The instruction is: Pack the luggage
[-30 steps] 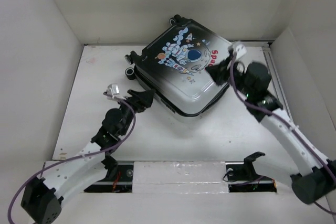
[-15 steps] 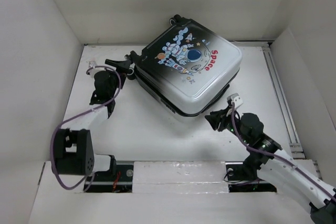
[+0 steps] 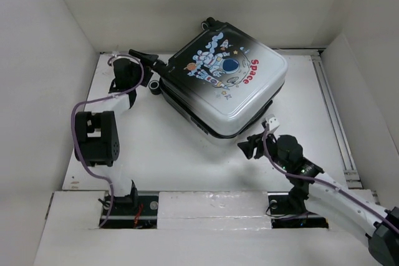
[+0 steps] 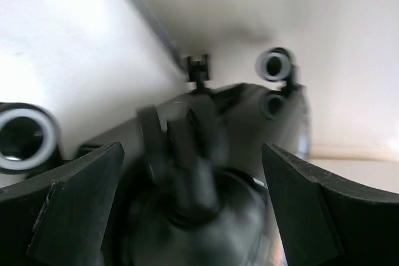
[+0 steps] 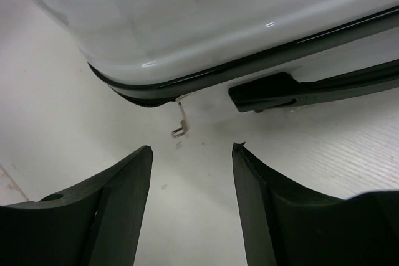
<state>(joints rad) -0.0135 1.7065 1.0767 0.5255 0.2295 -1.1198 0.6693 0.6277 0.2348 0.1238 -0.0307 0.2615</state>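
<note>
The luggage [image 3: 221, 82] lay shut and flat on the far middle of the counter [image 3: 168, 147], print side up and turned askew. The left claw [image 3: 148, 65] was spread wide and empty at its caster wheels [image 4: 274, 65], and the right claw [image 3: 250, 147], parted and gripping nothing, sat just off its near corner, where a zipper pull [image 5: 180, 123] dangled. The glossy hard shell looked stiff, slippery and too broad for either claw to span, so it would probably slide when pushed; the surer holds seemed to be the zipper pull, what looked like a black handle [image 5: 268, 93] beside it, or a wheel bracket.
</note>
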